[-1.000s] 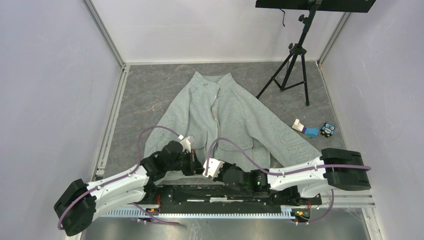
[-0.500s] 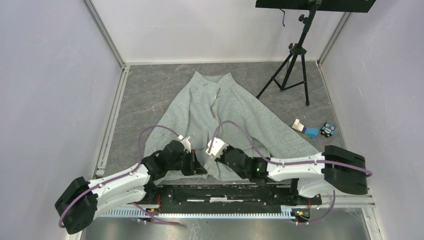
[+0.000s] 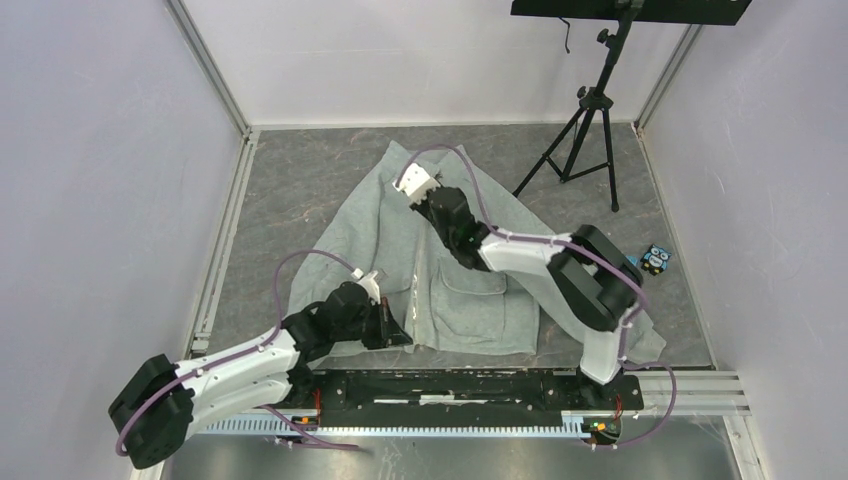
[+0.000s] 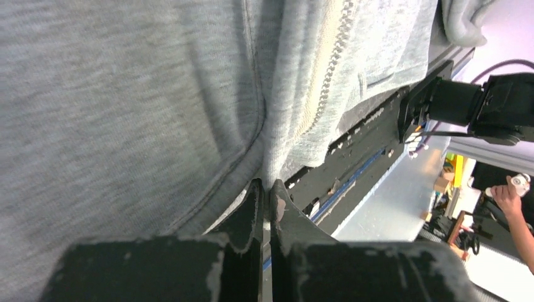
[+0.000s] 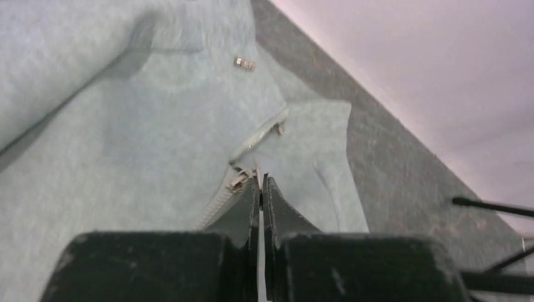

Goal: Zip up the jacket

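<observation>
Jacket of light grey fleece [image 3: 380,230] lies spread flat on the grey tabletop [image 3: 290,190], mid-frame in the overhead view.
Left gripper [image 4: 266,185], low and left of centre, is clamped tight on the hem [image 4: 308,141] beside the bottom end of the pale zipper [image 4: 327,82]; right gripper [image 5: 260,179], by the stand-up collar [image 5: 315,141] at upper centre, is pinched closed on the zipper pull at the slider [image 5: 237,184].

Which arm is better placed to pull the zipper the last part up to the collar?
Right. The right hand is closed at the zipper slider, just below the open collar. The left hand pinches the jacket hem at the bottom, far away; it should probably hold the fabric taut.
</observation>
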`<state>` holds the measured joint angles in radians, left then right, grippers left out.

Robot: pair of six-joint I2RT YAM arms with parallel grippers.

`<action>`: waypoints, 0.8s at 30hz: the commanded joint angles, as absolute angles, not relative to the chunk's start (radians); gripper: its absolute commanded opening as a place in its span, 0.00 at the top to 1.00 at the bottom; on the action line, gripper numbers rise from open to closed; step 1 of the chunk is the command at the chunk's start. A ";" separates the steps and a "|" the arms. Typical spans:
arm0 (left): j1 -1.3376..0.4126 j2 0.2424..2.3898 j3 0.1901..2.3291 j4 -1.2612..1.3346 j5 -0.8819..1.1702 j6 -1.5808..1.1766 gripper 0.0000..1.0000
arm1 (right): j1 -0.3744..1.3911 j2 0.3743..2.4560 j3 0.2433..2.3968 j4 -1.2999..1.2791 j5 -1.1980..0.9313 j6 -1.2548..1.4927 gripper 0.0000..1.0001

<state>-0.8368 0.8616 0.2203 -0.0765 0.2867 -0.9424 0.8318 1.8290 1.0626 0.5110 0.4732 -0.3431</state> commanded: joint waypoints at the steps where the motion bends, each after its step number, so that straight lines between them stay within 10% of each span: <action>1: -0.867 0.854 0.177 -0.183 0.335 -0.963 0.98 | 0.711 1.953 1.317 0.673 0.445 -0.460 1.00; 14: -0.877 0.998 0.130 -0.203 0.324 -0.964 0.98 | 0.510 2.551 2.227 0.518 0.194 -0.483 1.00; 24: -0.876 1.210 0.250 -0.142 0.298 -0.927 0.98 | 0.472 2.649 2.302 0.608 0.093 -0.436 1.00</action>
<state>-0.8455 1.0702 0.2218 0.0566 0.1871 -0.9634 0.5423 2.6694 2.1971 0.3889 0.0624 -0.4408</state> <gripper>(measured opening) 0.048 0.005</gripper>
